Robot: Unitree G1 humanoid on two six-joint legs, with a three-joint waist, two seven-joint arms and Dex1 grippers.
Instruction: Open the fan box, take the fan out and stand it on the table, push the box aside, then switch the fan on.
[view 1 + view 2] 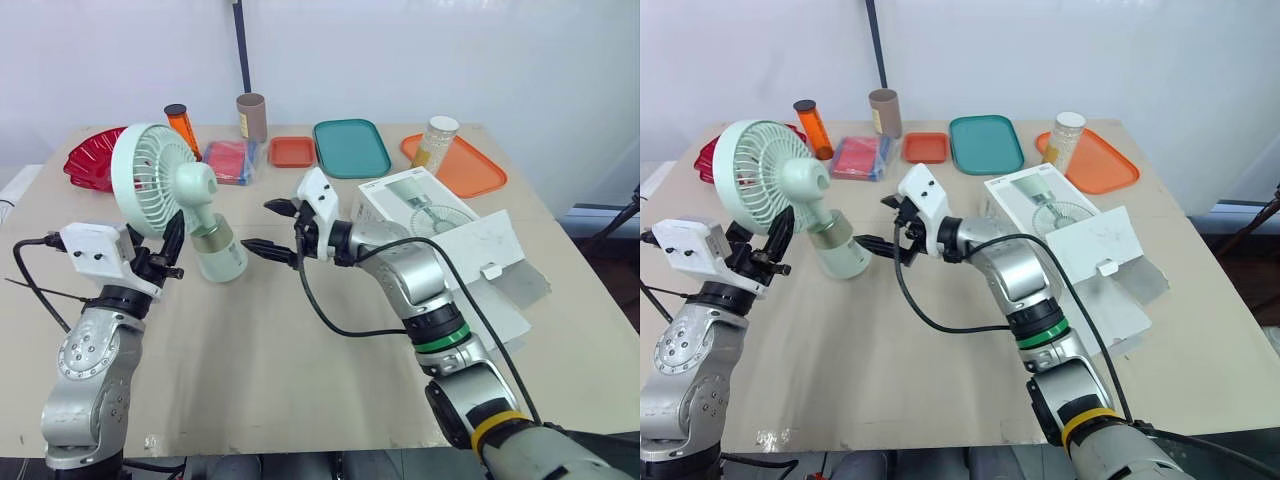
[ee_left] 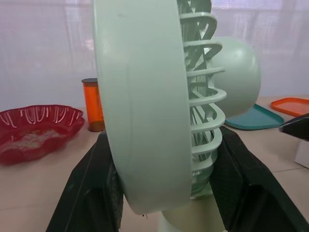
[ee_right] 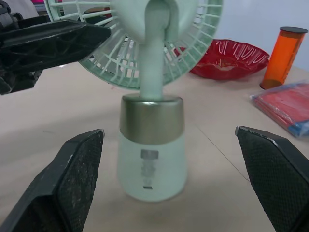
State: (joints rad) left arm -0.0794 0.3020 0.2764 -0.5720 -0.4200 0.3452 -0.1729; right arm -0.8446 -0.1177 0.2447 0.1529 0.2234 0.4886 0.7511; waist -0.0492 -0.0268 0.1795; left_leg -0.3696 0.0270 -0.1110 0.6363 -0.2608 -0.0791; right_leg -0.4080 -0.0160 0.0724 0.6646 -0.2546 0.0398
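Now, left gripper (image 1: 171, 247) fingers clamp fan (image 1: 150, 170) guard; right gripper (image 1: 260, 226) fingers wide near base (image 1: 219, 257). Keep fan upright, release gently.

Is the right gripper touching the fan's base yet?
Apart. Right wrist view: the open right gripper straddles the fan base, bare table showing either side.

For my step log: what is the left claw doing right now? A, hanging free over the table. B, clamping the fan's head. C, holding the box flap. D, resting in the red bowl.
B: the left claw has a black finger pressed on each side of the fan, at the head's guard ring.
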